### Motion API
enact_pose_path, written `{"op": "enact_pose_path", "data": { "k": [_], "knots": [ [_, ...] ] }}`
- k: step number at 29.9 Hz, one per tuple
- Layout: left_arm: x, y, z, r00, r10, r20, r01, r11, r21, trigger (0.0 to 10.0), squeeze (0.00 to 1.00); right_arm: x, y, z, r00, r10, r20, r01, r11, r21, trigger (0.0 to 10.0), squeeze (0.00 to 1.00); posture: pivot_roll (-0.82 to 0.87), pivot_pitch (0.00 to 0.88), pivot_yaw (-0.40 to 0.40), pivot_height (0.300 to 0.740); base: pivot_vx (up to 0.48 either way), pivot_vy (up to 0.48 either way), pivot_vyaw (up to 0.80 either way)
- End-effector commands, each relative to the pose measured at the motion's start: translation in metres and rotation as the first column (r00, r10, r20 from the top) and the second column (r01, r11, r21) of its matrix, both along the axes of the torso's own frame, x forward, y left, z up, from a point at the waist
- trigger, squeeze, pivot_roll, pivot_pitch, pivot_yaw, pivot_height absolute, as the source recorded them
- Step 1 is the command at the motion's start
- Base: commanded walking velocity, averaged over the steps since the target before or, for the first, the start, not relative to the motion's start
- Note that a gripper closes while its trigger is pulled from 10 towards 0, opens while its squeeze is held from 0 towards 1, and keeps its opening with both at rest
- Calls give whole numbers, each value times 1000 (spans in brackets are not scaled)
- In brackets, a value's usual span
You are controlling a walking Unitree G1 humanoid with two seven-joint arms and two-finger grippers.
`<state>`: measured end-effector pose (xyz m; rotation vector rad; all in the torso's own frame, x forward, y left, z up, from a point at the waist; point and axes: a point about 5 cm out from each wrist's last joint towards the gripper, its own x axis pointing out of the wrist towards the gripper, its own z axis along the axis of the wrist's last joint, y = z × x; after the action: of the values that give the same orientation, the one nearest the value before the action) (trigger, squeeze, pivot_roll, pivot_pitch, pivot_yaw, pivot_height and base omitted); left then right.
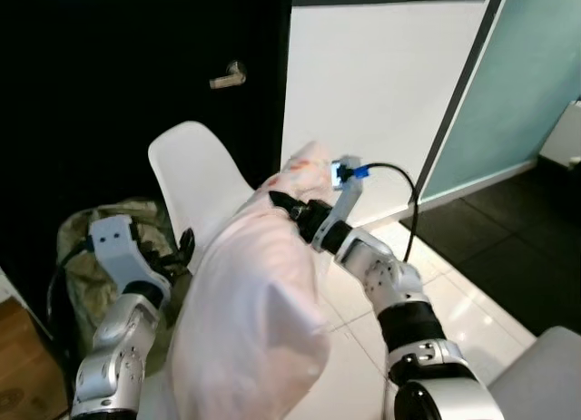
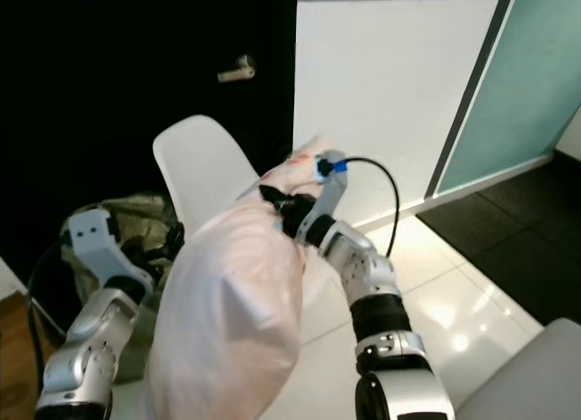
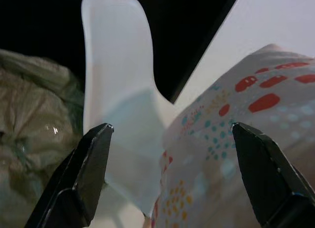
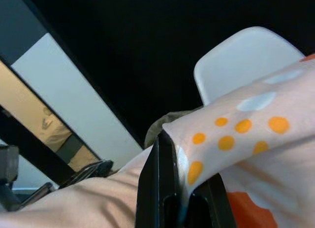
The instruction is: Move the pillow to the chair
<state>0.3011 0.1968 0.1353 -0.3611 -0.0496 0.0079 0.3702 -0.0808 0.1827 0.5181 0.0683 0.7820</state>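
Looked like a home hallway: black door with metal lever handle point(image 1: 228, 76), glossy white floor tiles point(image 1: 472, 316), white moulded plastic chair point(image 1: 195, 180).

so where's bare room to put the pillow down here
The chair is bare: its white back and seat show between the bag on the robot's left and the pillow. The tiled floor by the wall is open too. It is tight on the left, where the open left gripper hangs in front of the bag. The right gripper pinches the pillow.
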Motion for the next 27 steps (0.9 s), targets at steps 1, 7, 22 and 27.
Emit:
{"op": "enact_pose_path", "data": {
  "k": [1, 7, 22, 27],
  "knots": [
    [0, -4, -2, 1000, -21, -12, 21, 1000, 4, 10000, 0, 7, -10, 20, 994, -69, 87, 66, 997, 41, 10000, 0, -152, 0, -49, 740, 480, 0, 0],
    [0, -5, -2, 999, -35, -16, 35, 999, 8, 10000, 0, 12, -14, 21, 989, -125, 80, 123, 992, 31, 10000, 0, -149, 0, -48, 740, 480, 0, 0],
    [-1, -7, -5, 999, -2, -38, 3, 1000, 9, 10000, 0, 15, -14, -13, 973, -225, -44, 216, 964, -155, 10000, 0, -149, 0, -48, 740, 386, 0, 0],
    [-3, -8, -6, 999, -26, -41, 26, 1000, -15, 10000, 0, 14, -9, -11, 978, -203, -37, 196, 970, -143, 10000, 0, -152, 0, -48, 740, 0, 0, 0]
  ]
}}
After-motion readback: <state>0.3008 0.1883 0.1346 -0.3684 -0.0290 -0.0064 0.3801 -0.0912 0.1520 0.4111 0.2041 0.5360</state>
